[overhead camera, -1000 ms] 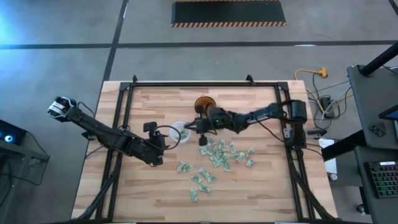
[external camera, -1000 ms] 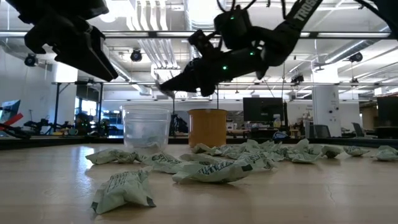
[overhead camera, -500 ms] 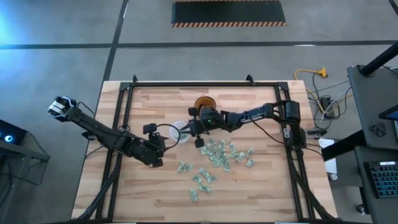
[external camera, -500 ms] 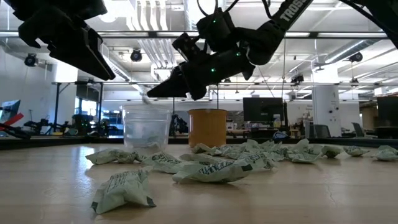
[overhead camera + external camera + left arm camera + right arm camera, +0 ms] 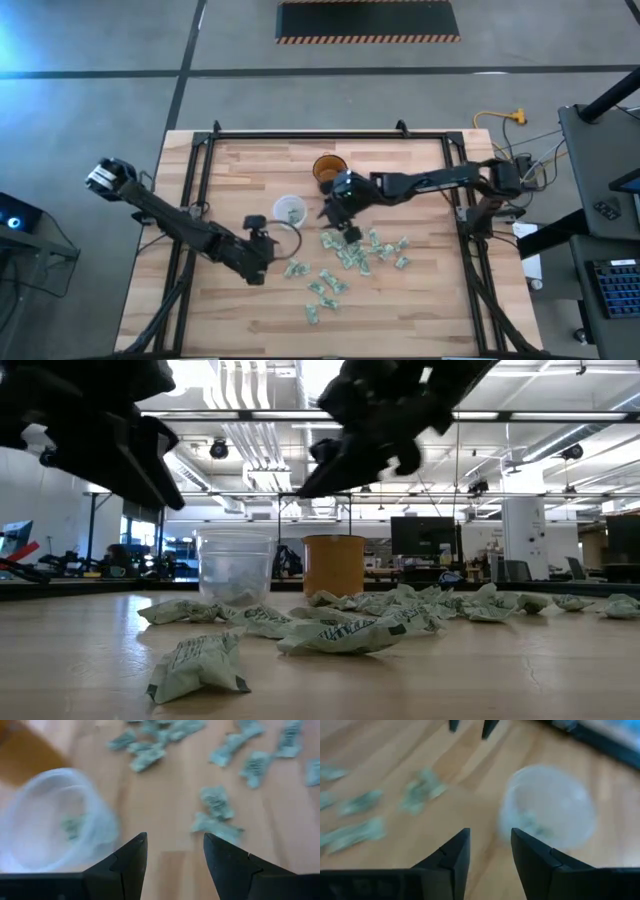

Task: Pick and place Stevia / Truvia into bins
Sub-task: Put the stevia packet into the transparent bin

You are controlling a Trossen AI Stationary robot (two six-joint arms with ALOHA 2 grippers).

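Observation:
Many pale green Stevia / Truvia sachets [image 5: 352,250] lie scattered on the wooden table, right of and nearer than the cups. The translucent whitish cup [image 5: 290,211] stands upright with sachets [image 5: 72,825] in its bottom. An amber cup [image 5: 329,167] stands behind it to the right. My right gripper [image 5: 338,220] hovers open between the translucent cup and the pile, with nothing between its fingers [image 5: 455,855]. My left gripper [image 5: 268,245] hangs open near the cup's near-left side, also empty [image 5: 175,850].
A black frame [image 5: 300,135] runs along the table's far edge and down both sides. Bare wood lies left of the cups and along the near edge. In the low view both arms hang above the cups [image 5: 235,565], and the room shows behind.
My right gripper reached over the translucent cup, opened there, and has drawn back toward the table's right and near side, over the edge of the pile. My left gripper has shifted a little toward the right and the near edge, staying open.

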